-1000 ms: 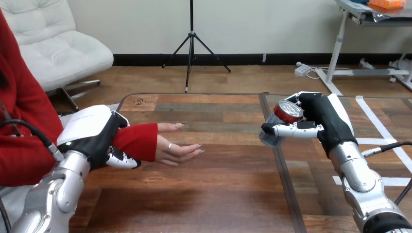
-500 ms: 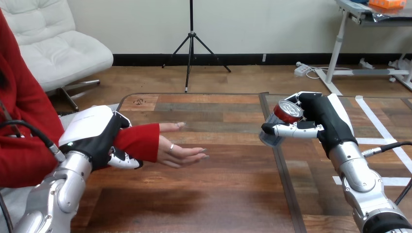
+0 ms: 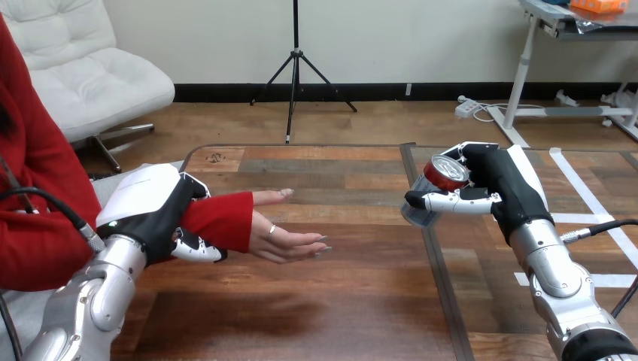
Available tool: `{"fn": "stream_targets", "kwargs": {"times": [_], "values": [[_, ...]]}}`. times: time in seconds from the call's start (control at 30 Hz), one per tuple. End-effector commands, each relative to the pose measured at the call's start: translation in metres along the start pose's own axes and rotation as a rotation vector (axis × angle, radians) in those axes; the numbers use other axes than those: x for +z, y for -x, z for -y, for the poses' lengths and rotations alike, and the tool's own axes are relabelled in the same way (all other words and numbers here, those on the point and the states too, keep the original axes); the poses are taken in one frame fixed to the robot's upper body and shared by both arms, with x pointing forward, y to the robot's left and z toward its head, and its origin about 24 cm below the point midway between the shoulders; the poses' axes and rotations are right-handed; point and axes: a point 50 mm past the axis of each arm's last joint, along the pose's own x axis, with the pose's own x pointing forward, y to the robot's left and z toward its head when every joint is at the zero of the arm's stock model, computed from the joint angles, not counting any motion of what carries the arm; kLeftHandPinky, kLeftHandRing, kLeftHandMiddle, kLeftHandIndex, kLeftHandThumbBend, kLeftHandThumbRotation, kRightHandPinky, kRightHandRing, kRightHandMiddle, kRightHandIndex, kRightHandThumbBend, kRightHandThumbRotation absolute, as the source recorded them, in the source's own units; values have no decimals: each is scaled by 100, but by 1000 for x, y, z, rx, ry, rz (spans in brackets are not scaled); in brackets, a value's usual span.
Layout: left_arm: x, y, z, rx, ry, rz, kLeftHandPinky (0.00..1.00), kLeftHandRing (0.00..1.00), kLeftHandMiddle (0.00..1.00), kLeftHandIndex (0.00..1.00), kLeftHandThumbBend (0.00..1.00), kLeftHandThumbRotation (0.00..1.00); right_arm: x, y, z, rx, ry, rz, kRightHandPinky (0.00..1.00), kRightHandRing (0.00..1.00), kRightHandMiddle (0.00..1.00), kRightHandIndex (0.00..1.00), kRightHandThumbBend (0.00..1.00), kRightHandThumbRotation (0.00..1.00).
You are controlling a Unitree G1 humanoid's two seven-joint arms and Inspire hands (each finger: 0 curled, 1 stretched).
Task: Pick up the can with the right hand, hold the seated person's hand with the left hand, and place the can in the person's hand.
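Now: right hand point(image 3: 502, 189) has its fingers and thumb wrapped round the can point(image 3: 438, 182), held clear above the table point(image 3: 338, 316) with its red top tipped toward the camera. Left hand point(image 3: 150, 212) is curled round the person's wrist over the red sleeve point(image 3: 224, 219), thumb underneath. The person's hand point(image 3: 284, 239) is held thumb up with fingers loosely spread, at 3 o'clock of the left hand and well apart from the can, which sits at 3 o'clock of the palm. Step in hand, as judged: carry the can toward 9 o'clock to the palm. To do it well, keep the wrist support steady, bring the can upright on the way, set its side against the middle of the palm rather than the fingertips, and loosen the grasp only once the person's fingers can close on it. Against one second ago: the left hand and the person's hand have drifted a little toward 3 o'clock, the palm sitting slightly lower; right hand and can unchanged in place and tilt
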Motion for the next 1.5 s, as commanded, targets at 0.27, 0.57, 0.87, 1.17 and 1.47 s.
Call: {"fn": "stream_targets", "kwargs": {"times": [0.27,0.57,0.87,1.17,1.47], "values": [[15,-8,-37,149,1,70,21,28,36,37,67,0,54,-25,21,-60,-3,191,31,36,41,43,84,0],[16,-9,-37,155,2,73,21,27,36,37,68,0,58,-28,16,-53,5,188,34,37,42,44,85,0],[18,-9,-38,160,7,81,20,27,36,37,67,0,65,-31,8,-31,19,208,34,37,42,44,85,0],[20,-11,-39,161,7,87,20,26,35,37,66,0,70,-35,-2,-4,19,209,33,36,42,44,85,0],[23,-12,-41,168,2,101,20,27,36,37,65,0,77,-37,-14,28,23,231,32,36,42,44,84,0]]}}
